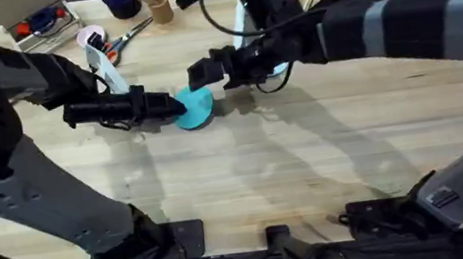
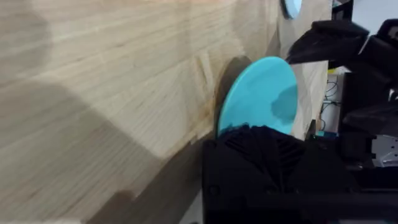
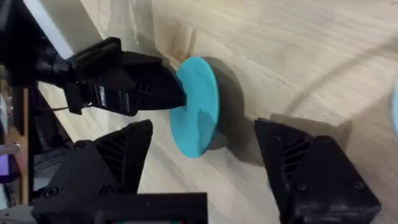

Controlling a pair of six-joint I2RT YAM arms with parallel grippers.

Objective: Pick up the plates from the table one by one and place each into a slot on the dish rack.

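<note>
Turquoise plate [image 1: 196,107]: tilted on edge above the table [image 1: 307,164], near centre. Left pincer [image 1: 177,106]: closed on the plate's rim. Right pincer [image 3: 205,152]: wide open, holding nothing, fingers either side of the plate without touching. Pale blue plate [image 2: 291,7]: farther back. Table: light wood planks. Legible writing: none.

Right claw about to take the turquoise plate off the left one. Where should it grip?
Probably the free rim of the turquoise plate, opposite the left claw. The plate stands on edge, so the open right claw can straddle that rim, one finger per face.
</note>
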